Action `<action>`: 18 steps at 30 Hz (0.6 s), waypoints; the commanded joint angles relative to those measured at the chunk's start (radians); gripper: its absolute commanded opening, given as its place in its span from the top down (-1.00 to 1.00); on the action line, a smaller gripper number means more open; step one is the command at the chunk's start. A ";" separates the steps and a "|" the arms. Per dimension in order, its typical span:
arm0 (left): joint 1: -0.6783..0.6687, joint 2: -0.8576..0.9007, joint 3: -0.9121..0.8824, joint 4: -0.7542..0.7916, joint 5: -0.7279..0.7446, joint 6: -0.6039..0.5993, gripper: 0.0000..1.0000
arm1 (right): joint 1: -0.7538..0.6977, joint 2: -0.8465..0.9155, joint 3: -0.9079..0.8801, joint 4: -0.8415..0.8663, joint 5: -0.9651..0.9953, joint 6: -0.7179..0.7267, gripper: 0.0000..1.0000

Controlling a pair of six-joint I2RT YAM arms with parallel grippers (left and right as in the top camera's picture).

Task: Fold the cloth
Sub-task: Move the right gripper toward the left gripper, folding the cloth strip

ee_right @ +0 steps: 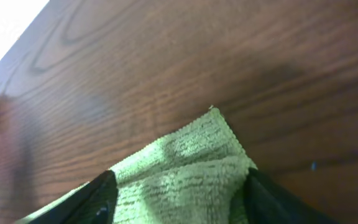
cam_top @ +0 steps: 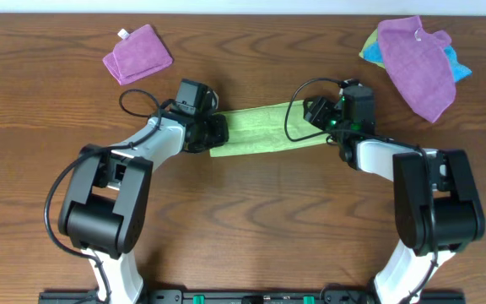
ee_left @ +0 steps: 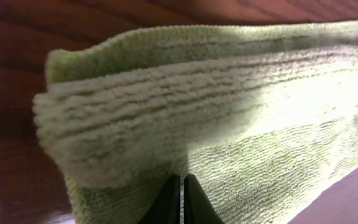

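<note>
The left gripper (cam_top: pixel 212 131) is shut over the left end of the cloth (cam_top: pixel 260 128); in its wrist view the two dark fingers (ee_left: pixel 169 202) are standing almost together, only a sliver showing between them, with the folded, stacked layers of the cloth (ee_left: pixel 216 118) bunching just beyond them. The lime-green cloth is lying on the wooden table (cam_top: pixel 251 219) as a narrow band between the arms, its long axis running left to right and rising slightly toward the right. The right gripper (cam_top: pixel 321 114) is sitting over the band's right end: its fingers (ee_right: pixel 101 196) are standing partly apart with the cloth's corner filling the gap, and whether they are pressing it cannot be told. A purple cloth (cam_top: pixel 137 53) at the back left is showing a small white tag (cam_top: pixel 123 35), too small to read.
</note>
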 commanded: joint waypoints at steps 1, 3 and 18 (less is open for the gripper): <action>0.032 -0.050 0.018 -0.001 0.045 0.018 0.89 | 0.005 -0.054 0.013 -0.048 -0.006 -0.008 -0.40; 0.043 -0.071 0.018 -0.005 0.052 0.018 0.89 | 0.003 -0.080 0.013 -0.085 -0.006 -0.008 -0.44; 0.020 -0.108 0.018 0.052 -0.023 0.002 0.89 | 0.002 -0.273 0.013 -0.440 -0.006 -0.006 -0.90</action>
